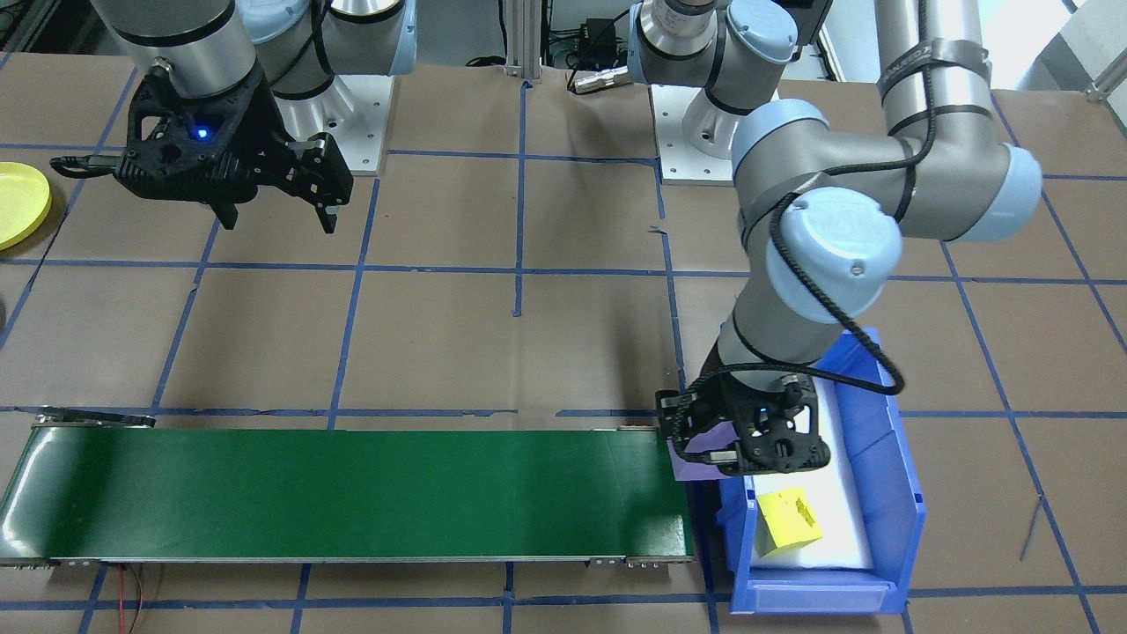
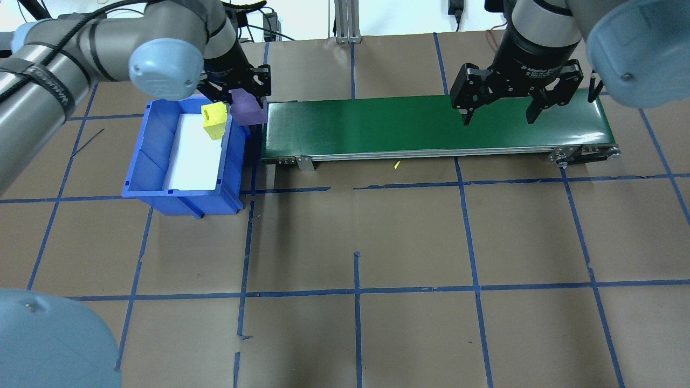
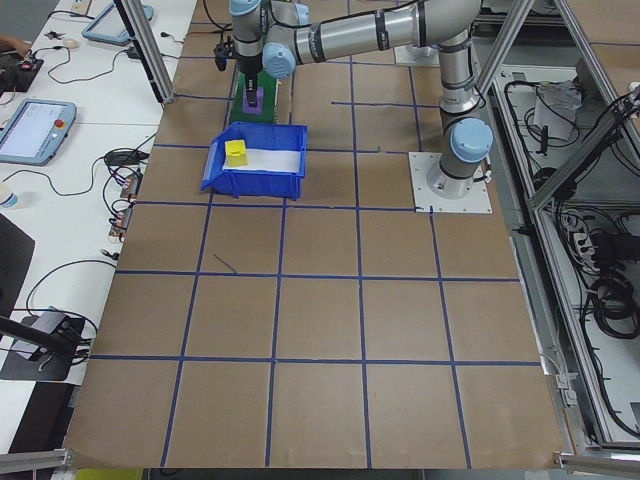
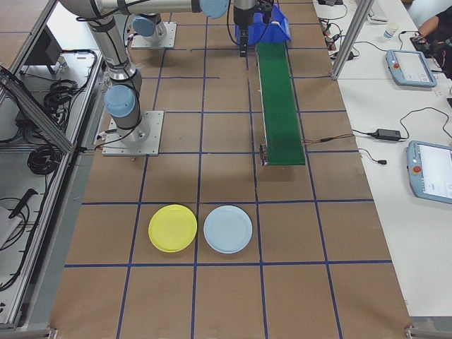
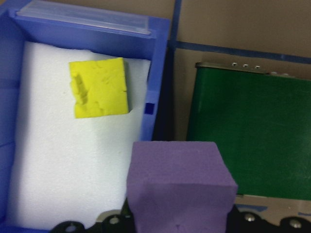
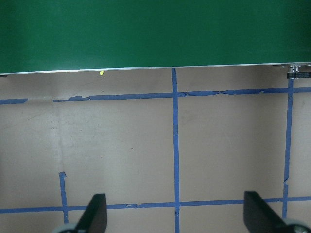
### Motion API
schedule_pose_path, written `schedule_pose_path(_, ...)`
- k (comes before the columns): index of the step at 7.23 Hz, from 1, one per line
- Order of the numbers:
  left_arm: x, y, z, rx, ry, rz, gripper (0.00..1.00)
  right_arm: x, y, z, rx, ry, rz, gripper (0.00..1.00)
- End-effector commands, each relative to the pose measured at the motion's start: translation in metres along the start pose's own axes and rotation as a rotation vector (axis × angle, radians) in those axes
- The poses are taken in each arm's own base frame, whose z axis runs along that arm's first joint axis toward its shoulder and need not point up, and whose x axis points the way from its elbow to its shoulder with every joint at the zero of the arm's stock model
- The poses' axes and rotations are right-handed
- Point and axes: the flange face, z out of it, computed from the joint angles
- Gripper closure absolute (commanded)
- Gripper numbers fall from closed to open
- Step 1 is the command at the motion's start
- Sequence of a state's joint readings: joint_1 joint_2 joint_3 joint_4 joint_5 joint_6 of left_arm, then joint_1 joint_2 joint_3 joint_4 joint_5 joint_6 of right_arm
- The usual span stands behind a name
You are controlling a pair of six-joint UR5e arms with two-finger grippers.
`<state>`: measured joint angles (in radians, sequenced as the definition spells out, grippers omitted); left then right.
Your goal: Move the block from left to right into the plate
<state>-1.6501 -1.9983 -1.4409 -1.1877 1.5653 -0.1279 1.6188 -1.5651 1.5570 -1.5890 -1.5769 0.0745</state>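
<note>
Right gripper (image 2: 498,114), "2F Adaptive" lettering

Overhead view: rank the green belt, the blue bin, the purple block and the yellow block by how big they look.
1. Green belt
2. Blue bin
3. Purple block and yellow block: they look alike, and the left gripper hides part of the purple one, so unranked.

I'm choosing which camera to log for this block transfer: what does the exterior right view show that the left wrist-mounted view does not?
Only exterior right shows the yellow plate, a pale blue plate beside it, and the right gripper, too small there to judge.

Only the left wrist-mounted view shows the purple block close up, and the yellow block lying on white foam in the blue bin.

Both show the green conveyor and the bin.
</note>
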Motion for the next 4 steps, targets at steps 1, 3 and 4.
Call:
schedule_pose_path(1,0.038,-0.003,0.036,0.011,0.004,0.067,0.69,0.003,-0.003,0.003,-0.004,0.011,-0.002,0.0)
schedule_pose_path(3,0.049,-0.001,0.059,0.029,0.015,0.074,0.58,0.004,-0.004,0.005,-0.003,0.022,0.004,0.0)
schedule_pose_path(4,0.049,-0.002,0.066,0.038,0.018,0.068,0.39,0.002,-0.014,0.019,-0.022,0.028,0.022,0.0)
